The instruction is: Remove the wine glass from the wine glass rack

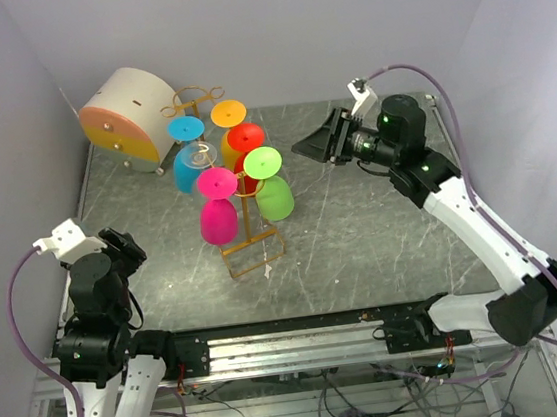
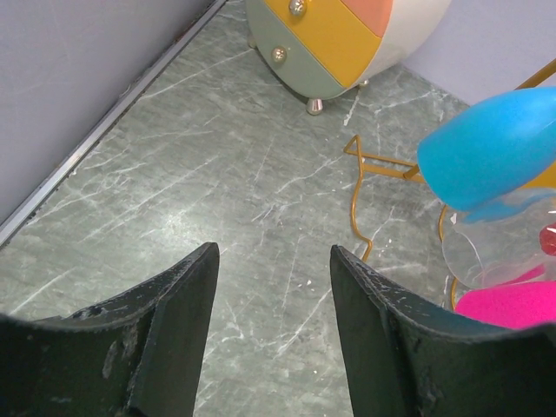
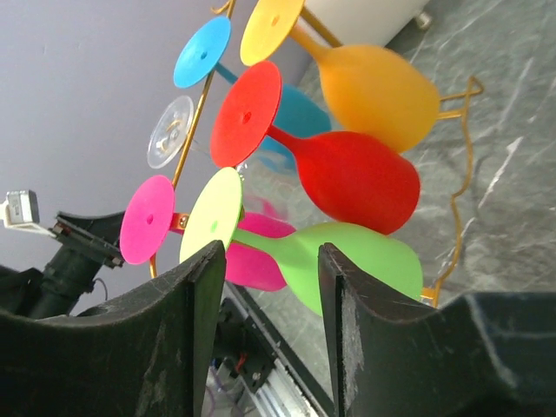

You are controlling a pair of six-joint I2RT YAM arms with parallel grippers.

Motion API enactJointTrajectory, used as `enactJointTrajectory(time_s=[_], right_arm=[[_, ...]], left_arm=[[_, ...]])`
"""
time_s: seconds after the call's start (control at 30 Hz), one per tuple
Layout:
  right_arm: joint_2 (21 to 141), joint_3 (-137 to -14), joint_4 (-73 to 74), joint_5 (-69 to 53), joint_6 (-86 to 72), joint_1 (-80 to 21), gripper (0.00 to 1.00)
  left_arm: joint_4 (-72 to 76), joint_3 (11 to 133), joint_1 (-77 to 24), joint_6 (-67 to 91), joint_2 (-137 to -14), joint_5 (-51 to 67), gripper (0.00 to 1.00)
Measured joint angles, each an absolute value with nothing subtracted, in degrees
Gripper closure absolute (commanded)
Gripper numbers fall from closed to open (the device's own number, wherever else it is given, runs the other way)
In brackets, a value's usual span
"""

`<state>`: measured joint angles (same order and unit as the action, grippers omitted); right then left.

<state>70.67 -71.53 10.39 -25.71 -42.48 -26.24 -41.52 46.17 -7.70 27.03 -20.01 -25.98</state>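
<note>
The wine glass rack (image 1: 249, 222), a thin gold wire stand, is in the middle of the table with several coloured glasses hanging bowl-down from it. A green wine glass (image 1: 275, 199) hangs on its right side, with pink (image 1: 218, 220), red (image 1: 245, 137) and blue (image 1: 190, 168) ones around it. My right gripper (image 1: 302, 148) hovers open just right of the rack. In the right wrist view the green glass (image 3: 365, 265) lies beyond the gap between the fingers of the right gripper (image 3: 269, 261), untouched. My left gripper (image 2: 274, 261) is open and empty over bare table at the near left.
A round white-and-orange drum box (image 1: 128, 120) with small drawers stands at the back left. Grey walls close in on the left and behind. The rack's wire base (image 2: 356, 200) and the blue glass (image 2: 491, 156) lie to the right of the left gripper.
</note>
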Motion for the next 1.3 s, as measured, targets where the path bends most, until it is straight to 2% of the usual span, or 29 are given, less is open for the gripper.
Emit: enactJointTrajectory(time_s=[0.17, 0.53, 1.1, 1.2, 1.3], right_arm=[[75.02, -72.18, 8.38, -31.55, -44.23, -26.26, 0.55], [75.24, -72.55, 3.84, -38.0, -47.33, -26.28, 0.59], [78.0, -75.05, 7.49, -36.36, -46.15, -31.14, 0.64], [78.15, -75.33, 8.12, -35.46, -45.8, -31.27, 0.7], [78.3, -75.33, 8.32, -34.72, -45.6, -31.31, 0.83]], left_arm=[[-41.67, 46.17, -7.7, 27.07, -20.01, -26.0, 0.36], [-41.89, 46.17, -7.7, 27.29, -20.12, -26.41, 0.37], [-41.93, 46.17, -7.7, 27.49, -20.21, -26.83, 0.38], [-41.95, 46.17, -7.7, 27.46, -20.21, -26.83, 0.38], [-41.95, 46.17, -7.7, 27.49, -20.21, -26.85, 0.38]])
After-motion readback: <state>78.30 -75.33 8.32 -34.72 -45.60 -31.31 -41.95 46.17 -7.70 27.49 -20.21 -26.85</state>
